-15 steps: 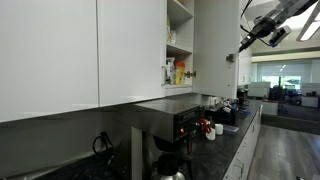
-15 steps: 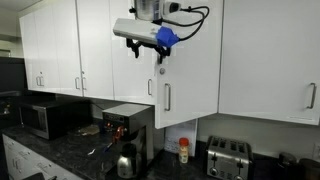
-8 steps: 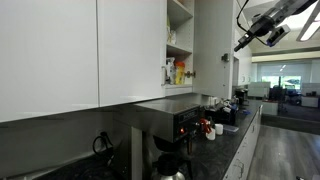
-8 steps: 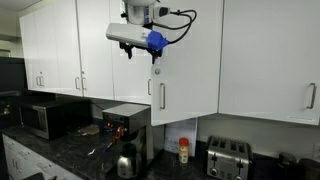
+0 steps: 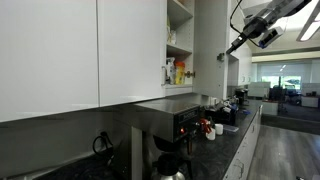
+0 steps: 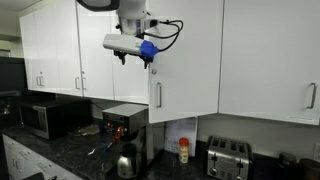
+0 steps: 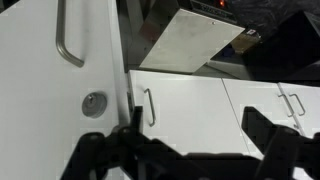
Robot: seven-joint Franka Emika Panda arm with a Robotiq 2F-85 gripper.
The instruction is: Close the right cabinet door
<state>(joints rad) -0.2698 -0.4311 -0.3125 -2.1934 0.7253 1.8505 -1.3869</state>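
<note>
The right cabinet door (image 5: 210, 50), glossy white, stands swung open from the cabinet and seen nearly edge-on; shelves with bottles (image 5: 177, 72) show behind it. In an exterior view the door (image 6: 190, 70) faces the camera with its slim silver bar handle (image 6: 161, 96) near its left edge. My gripper (image 5: 240, 42) hangs in the air just beside the door's outer edge, and also shows high in front of the cabinets (image 6: 135, 58). In the wrist view the gripper (image 7: 195, 140) is open and empty, its dark fingers (image 7: 265, 130) spread over white panels; a near panel with a handle (image 7: 68, 40) fills the upper left.
A coffee machine (image 6: 125, 125) stands on the dark counter (image 5: 225, 145) under the cabinets, also seen from the side (image 5: 185, 120). A microwave (image 6: 45, 118), a toaster (image 6: 228, 158) and a small bottle (image 6: 183, 150) stand along the counter. Matching closed white doors (image 6: 270, 60) flank the open one.
My gripper has moved left in both exterior views, closer to the open door's edge. The door has swung slightly.
</note>
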